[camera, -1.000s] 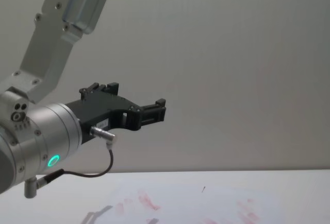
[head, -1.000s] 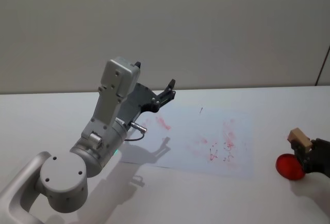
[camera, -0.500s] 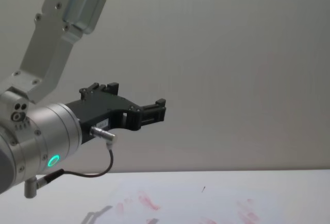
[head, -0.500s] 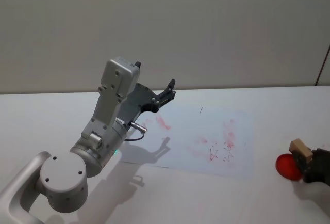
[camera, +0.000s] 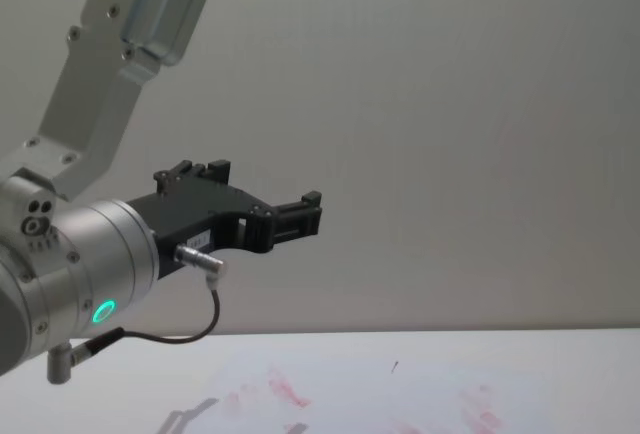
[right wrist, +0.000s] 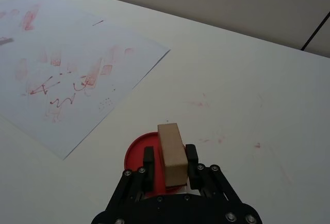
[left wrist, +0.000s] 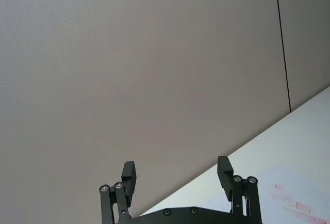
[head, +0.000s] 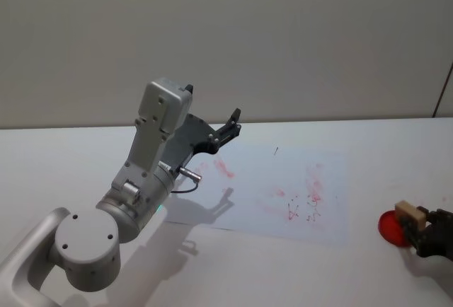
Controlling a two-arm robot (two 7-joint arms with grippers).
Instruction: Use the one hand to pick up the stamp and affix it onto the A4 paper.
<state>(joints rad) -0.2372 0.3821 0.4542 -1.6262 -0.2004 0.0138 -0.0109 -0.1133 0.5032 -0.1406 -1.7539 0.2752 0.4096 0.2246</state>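
Here the stamp (right wrist: 171, 153) sits loose between the opening fingers (right wrist: 148, 168) of the right gripper (right wrist: 169, 168), its long axis running straight out ahead of them and its lower end over a red ink pad (right wrist: 137, 156) on the tabletop (right wrist: 247, 105). Whether the stamp's face touches the pad cannot be told. In the head view this gripper (head: 422, 234) is low at the robot's right, with the stamp (head: 409, 213) upright above the red disc (head: 390, 226).

What the coming move turns on, in my judgement, is where the A4 paper (right wrist: 77, 64) lies from there: forward and toward the robot's left, its near corner just beside the pad but apart from it. The sheet (head: 283, 187) already carries several pink-red prints, so the right arm, which is the nearer one and already has the stamp between its fingers, would need to lift and swing leftward over it.

Farther off, the left gripper (head: 225, 129) hangs raised above the paper's far left corner, fingers (left wrist: 224, 171) spread wide and empty, pointing at the wall.
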